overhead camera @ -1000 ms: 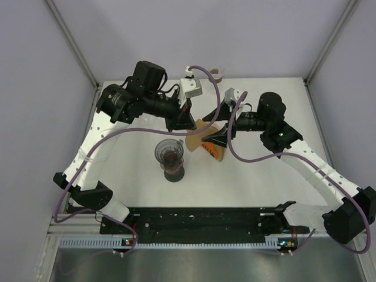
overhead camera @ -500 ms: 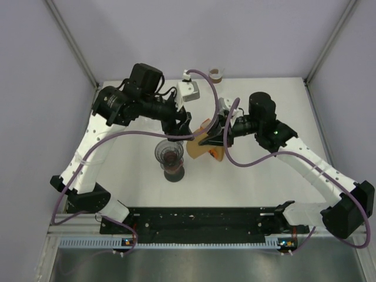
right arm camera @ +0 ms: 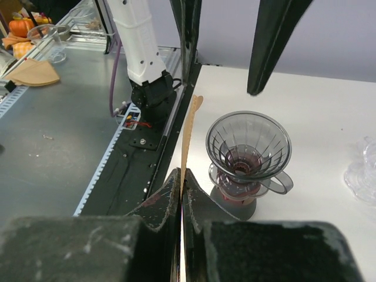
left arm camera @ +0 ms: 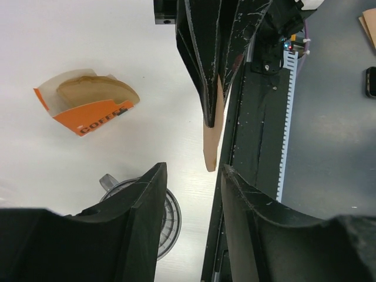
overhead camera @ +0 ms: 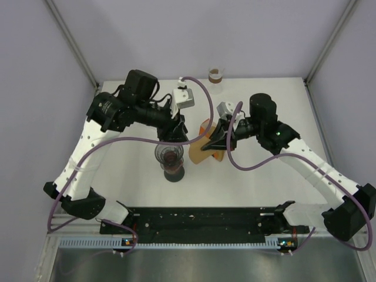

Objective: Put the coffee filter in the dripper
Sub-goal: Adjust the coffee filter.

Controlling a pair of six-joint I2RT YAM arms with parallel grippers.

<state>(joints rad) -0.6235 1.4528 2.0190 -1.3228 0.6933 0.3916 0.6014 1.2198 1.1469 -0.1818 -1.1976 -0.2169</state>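
Right pincer (overhead camera: 208, 144) is pressed together on one brown paper filter (overhead camera: 198, 155), pinching it by its edge so that the sheet stands on edge above the white counter (overhead camera: 264, 176). In the overhead view the filter hangs at about 3 o'clock from the dripper (overhead camera: 170, 154), just beside its rim and not inside it. The right wrist view shows the filter as a thin upright strip rising from the closed fingertips, with the dripper to its right. The dripper is a clear ribbed cone with a handle, sitting upright on a dark base near the middle of the counter, and nothing lies in the cone. Left pincer (overhead camera: 178, 134) hovers at about 12 o'clock from the dripper, its fingers spread and gripping nothing. In the left wrist view the filter's free end points toward the gap between those fingers, and no contact shows. An orange box (left arm camera: 88, 111) of more filters lies on the counter beyond the held filter, at about 3 o'clock from the dripper. A small cup (overhead camera: 217, 74) stands at the counter's far edge, at 12 o'clock.
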